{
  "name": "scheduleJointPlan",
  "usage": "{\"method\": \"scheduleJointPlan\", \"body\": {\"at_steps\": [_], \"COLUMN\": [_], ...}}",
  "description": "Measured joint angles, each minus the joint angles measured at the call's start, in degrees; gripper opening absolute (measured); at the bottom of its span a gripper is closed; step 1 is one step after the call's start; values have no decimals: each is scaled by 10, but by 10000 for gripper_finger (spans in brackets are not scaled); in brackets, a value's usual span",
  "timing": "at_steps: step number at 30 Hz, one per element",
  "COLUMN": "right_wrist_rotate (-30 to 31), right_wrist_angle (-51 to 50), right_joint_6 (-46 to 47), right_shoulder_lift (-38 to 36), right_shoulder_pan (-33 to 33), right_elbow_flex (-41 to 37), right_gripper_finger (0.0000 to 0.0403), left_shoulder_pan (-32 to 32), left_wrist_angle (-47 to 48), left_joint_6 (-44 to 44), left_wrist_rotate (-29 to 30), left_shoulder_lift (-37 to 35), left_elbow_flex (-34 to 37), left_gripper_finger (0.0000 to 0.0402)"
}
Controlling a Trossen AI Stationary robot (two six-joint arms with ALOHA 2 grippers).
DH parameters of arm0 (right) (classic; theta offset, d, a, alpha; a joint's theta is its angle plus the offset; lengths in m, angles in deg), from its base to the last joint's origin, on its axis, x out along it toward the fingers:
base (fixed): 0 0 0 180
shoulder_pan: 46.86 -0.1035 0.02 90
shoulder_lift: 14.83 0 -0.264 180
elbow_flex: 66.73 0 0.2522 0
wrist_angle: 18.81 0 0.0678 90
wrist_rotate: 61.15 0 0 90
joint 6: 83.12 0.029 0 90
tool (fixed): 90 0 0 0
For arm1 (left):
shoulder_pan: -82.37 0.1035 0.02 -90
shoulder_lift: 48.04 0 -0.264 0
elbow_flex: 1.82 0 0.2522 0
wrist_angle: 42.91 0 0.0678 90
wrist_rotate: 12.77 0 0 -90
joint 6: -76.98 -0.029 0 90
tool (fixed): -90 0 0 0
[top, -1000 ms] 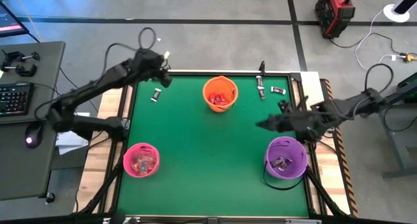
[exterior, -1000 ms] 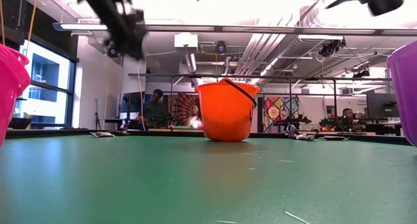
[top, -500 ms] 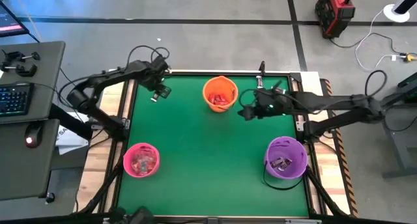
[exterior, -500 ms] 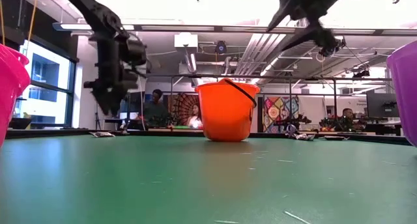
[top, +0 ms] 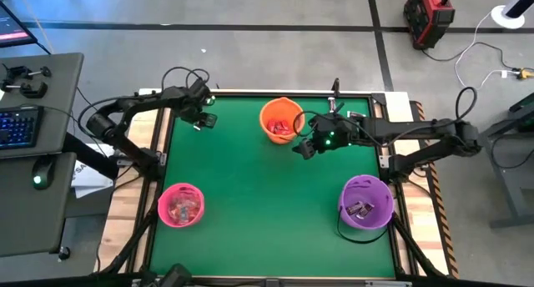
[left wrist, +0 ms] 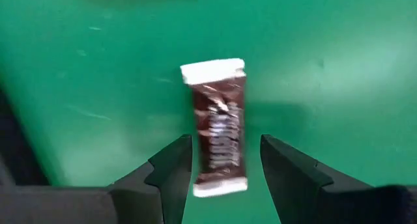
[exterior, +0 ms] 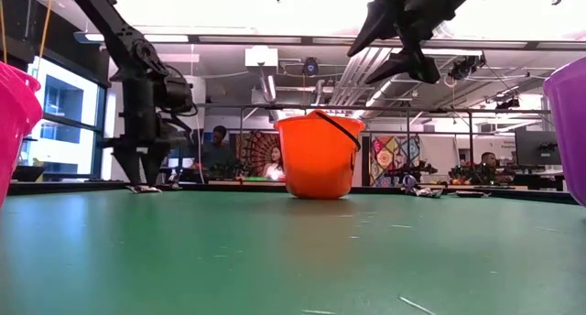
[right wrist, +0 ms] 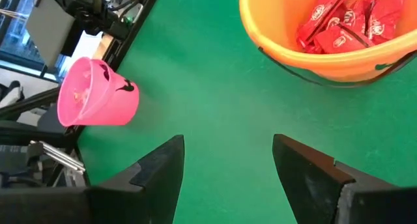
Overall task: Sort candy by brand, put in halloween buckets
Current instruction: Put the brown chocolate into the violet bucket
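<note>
Candy buckets come first on your green table (top: pixel 250 203). The round orange plastic bucket (top: pixel 280 120) sits near the far edge in the middle, and it is full of small red wrapped candy (right wrist: pixel 345 25). The round pink plastic bucket (top: pixel 181 205) sits near the front on the left side, with little wrapped pieces inside. The round purple plastic bucket (top: pixel 365 201) sits near the front on the right side, and you can see dark wrapped pieces (top: pixel 360 208) in it.

Your left claw (top: pixel 200 120) is down low at the far left corner of the table. Its two dark fingers (left wrist: pixel 171 168) are open, one on each side of a small brown candy bar with white ends (left wrist: pixel 218 135). The bar lies flat on the table between them. The fingers do not squeeze it.

Your right claw (top: pixel 302 148) hangs in the air just beside the orange bucket, on the side nearer the front. Its fingers are spread wide and hold nothing.

Two more small candy pieces lie by the far right edge of the table.
</note>
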Motion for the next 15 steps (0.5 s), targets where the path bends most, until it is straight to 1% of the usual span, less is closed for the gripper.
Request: {"method": "scheduleJointPlan", "body": {"at_steps": [5, 8, 10, 15], "right_wrist_rotate": [-9, -9, -9, -10], "right_wrist_angle": [1, 1, 1, 1], "right_joint_6": [-2, -11, -12, -12], "right_shoulder_lift": [0, 0, 0, 0], "right_shoulder_pan": [0, 0, 0, 0], "right_elbow_flex": [0, 0, 0, 0], "right_gripper_finger": [227, 227, 227, 227], "left_shoulder_pan": [-1, -2, -8, -31], "left_wrist_angle": [-16, -9, -8, -15], "left_joint_6": [27, 17, 13, 17], "left_wrist_rotate": [18, 18, 20, 45], "left_shoulder_lift": [0, 0, -1, -2], "left_elbow_flex": [1, 1, 5, 25], "left_gripper_finger": [172, 163, 142, 61]}}
